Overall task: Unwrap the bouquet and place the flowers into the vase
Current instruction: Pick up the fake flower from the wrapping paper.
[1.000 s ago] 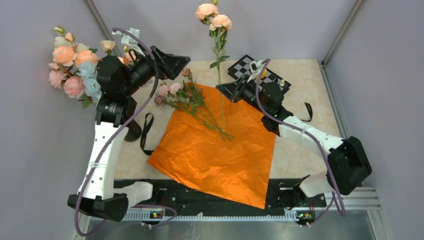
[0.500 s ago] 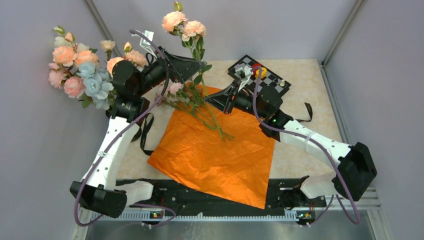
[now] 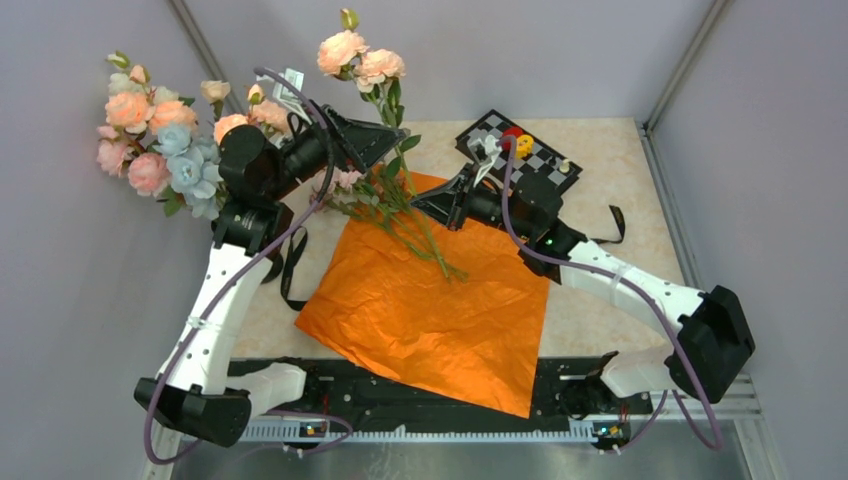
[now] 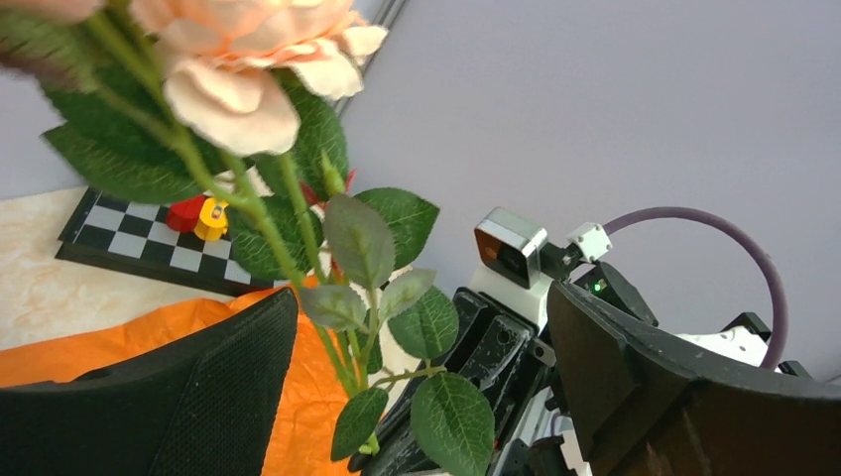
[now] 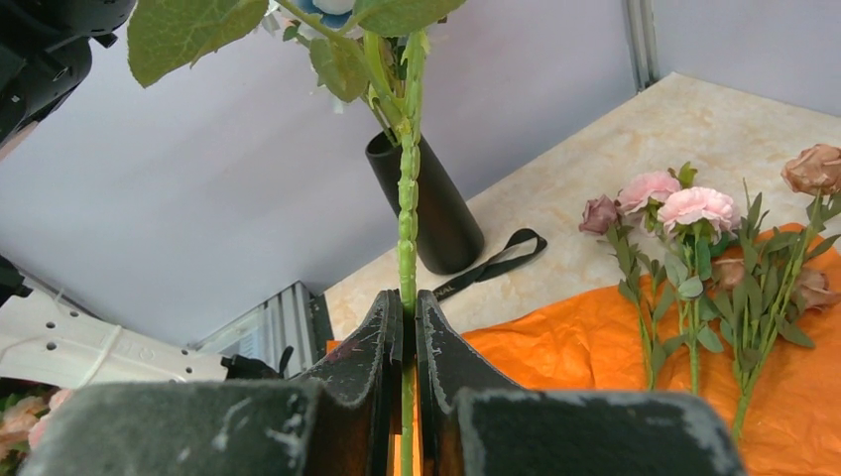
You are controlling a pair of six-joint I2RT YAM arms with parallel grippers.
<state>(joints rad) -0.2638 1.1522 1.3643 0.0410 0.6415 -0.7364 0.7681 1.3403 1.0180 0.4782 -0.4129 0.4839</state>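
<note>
The right pincer [image 5: 409, 309] is closed on the lower part of a leafy stem [image 5: 407, 218]. It holds the stem upright above the orange paper [image 3: 440, 310], so the peach blooms [image 3: 360, 60] point up and the stem clears the table [image 3: 630, 170]. The left pincer [image 4: 419, 307] stands fully open and holds nothing. Its fingers sit either side of the stem's leaves, and contact cannot be confirmed. This arrangement reads as a handover toward the vase [image 5: 431, 213], which stands on the left side of the table, just beside the black ribbon [image 5: 496, 256]. The remaining flowers [image 5: 694, 213] lie flat on the unfolded paper.
</note>
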